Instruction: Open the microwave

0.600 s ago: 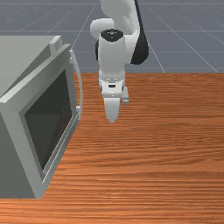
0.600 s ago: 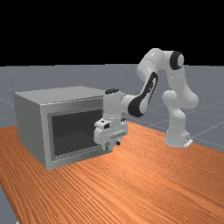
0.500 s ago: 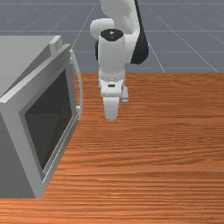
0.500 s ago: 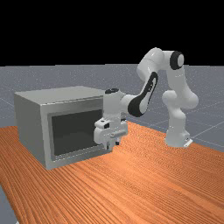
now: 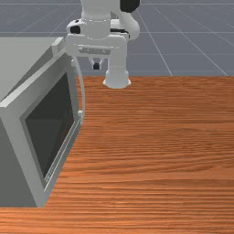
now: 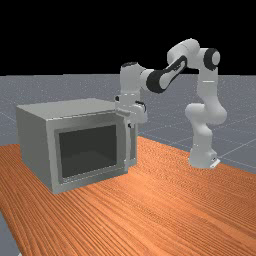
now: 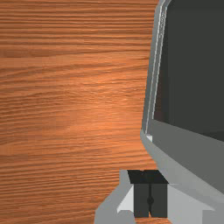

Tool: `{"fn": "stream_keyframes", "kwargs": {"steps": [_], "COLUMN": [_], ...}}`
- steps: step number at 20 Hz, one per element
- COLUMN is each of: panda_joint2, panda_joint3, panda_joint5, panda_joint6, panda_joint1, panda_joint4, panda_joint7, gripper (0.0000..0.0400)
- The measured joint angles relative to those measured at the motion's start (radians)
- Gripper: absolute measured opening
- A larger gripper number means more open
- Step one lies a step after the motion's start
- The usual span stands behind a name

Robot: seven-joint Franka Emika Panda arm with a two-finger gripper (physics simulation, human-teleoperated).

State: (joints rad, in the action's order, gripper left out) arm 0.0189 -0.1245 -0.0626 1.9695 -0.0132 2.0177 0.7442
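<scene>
Where the orange-brown wooden bench spreads out in the front view, the grey box-shaped microwave stands at that view's left. Its flat grey door holds a dark rectangular window, and a pale, slender curved handle runs upright along the door's edge nearest the middle of the front view. The white-and-grey jointed arm reaches over from the far view's right, and its white two-finger pincer points downward near the handle's upper end. I cannot tell whether it touches the handle. In the wrist view the dark pads are pressed together, only a thin seam between them, and the microwave's grey frame and dark window reach away beyond them, with the bench's wood grain alongside.
</scene>
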Motion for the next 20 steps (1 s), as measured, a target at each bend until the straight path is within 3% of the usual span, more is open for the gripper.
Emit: {"fn": "stream_keyframes", "kwargs": {"steps": [6, 10, 13, 20], "panda_joint2": [-0.044, -0.155, -0.177, -0.078], "panda_joint3": [-0.016, -0.014, -0.047, -0.117], "panda_joint5": [0.03, 0.002, -0.023, -0.047], "panda_joint6": [-0.026, -0.016, -0.009, 0.086], "panda_joint1": [-0.007, -0.002, 0.027, 0.097], "panda_joint4": [0.007, -0.013, -0.056, -0.067], "panda_joint7": [0.131, 0.167, 0.167, 0.141], "gripper": [0.0, 0.0, 0.0, 0.0]}}
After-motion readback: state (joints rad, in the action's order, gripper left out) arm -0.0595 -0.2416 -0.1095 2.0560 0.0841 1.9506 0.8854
